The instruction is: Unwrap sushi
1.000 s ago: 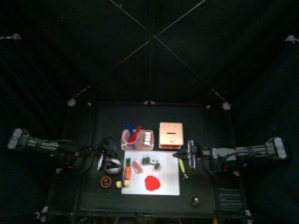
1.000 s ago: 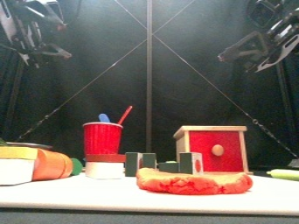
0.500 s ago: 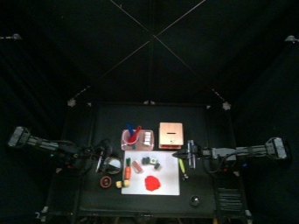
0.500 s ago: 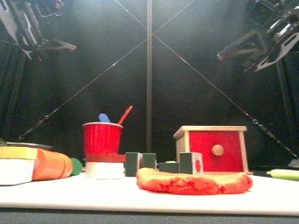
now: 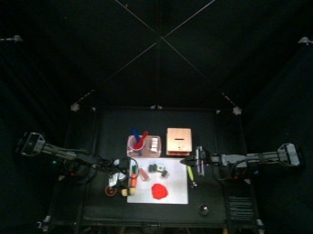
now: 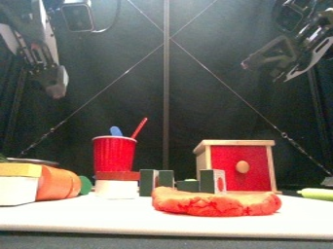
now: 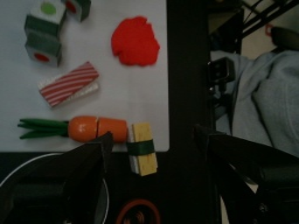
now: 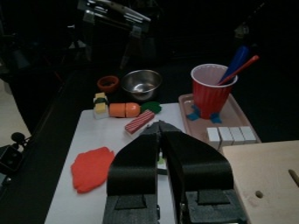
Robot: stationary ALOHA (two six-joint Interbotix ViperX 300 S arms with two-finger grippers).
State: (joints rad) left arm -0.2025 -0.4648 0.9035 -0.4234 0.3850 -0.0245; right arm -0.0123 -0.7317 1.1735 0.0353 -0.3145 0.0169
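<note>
The sushi (image 7: 142,147), a yellow-topped piece with a green band, lies at the edge of the white mat (image 7: 105,105) next to a carrot (image 7: 82,129). It also shows in the right wrist view (image 8: 100,105) and at the far left of the front view (image 6: 16,183). My left gripper (image 7: 158,166) is open and hangs above the sushi without touching it. In the top view it (image 5: 113,169) is at the mat's left edge. My right gripper (image 8: 160,133) is shut and empty, raised at the mat's right side (image 5: 192,168).
On the mat lie a red blob (image 7: 138,39), a red-and-white striped piece (image 7: 70,83) and green-wrapped rolls (image 7: 45,39). A red cup (image 6: 113,154) and a wooden box (image 6: 237,167) stand behind. A metal bowl (image 8: 142,81) sits beside the mat.
My left arm has swung down and in toward the mat's left edge, over the sushi. The right arm has not moved.
</note>
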